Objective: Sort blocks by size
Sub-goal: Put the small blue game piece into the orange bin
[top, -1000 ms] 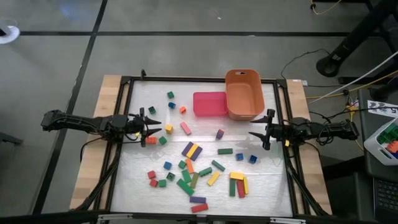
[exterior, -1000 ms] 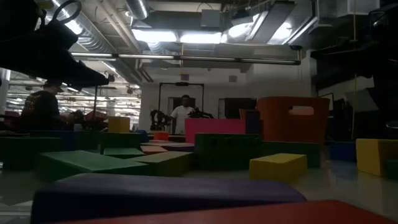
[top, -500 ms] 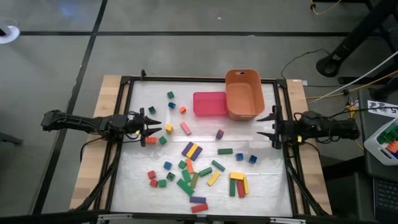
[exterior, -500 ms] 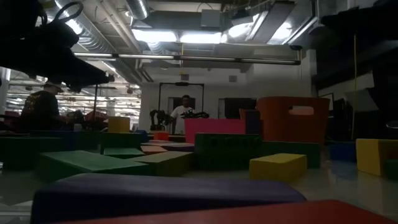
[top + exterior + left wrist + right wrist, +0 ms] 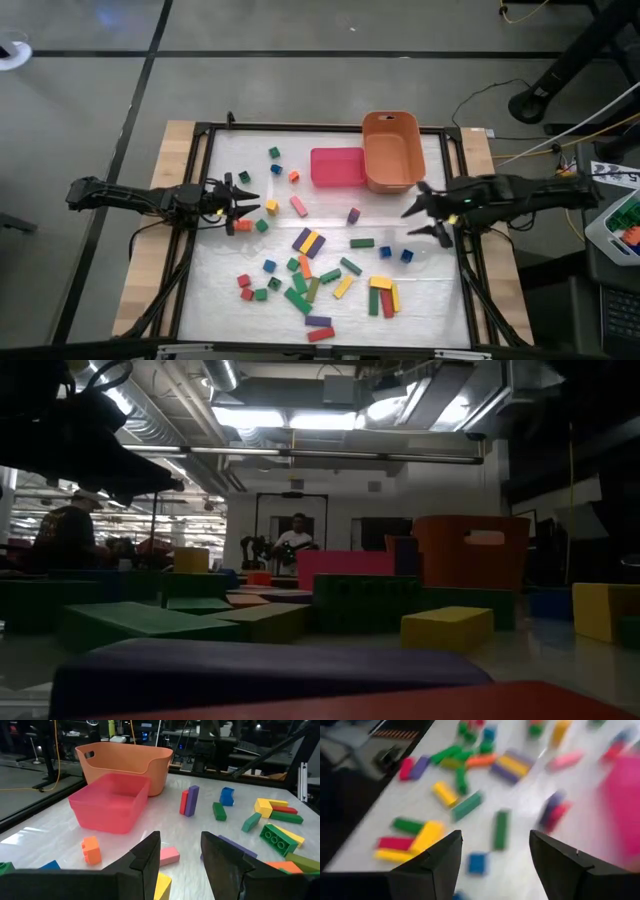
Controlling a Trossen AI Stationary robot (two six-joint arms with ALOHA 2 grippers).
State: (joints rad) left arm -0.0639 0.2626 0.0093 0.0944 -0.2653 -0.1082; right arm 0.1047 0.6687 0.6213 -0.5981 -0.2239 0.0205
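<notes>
The blocks lie scattered over the white table, none yet in the pink tray or the orange tub at the far edge; most, bars among them, crowd the near middle, while small cubes dot the far left. Nearest the right gripper are two blue cubes, just to its near left, and a green bar beyond them whose long axis runs left to right. That gripper hangs over the table's right side with its fingers spread wide and nothing between them, angled toward the near left; I judge it the better placed arm for these pieces. The left gripper waits at the left side, fingers partly apart and empty, with an oblong orange block and a yellow cube just beside it
</notes>
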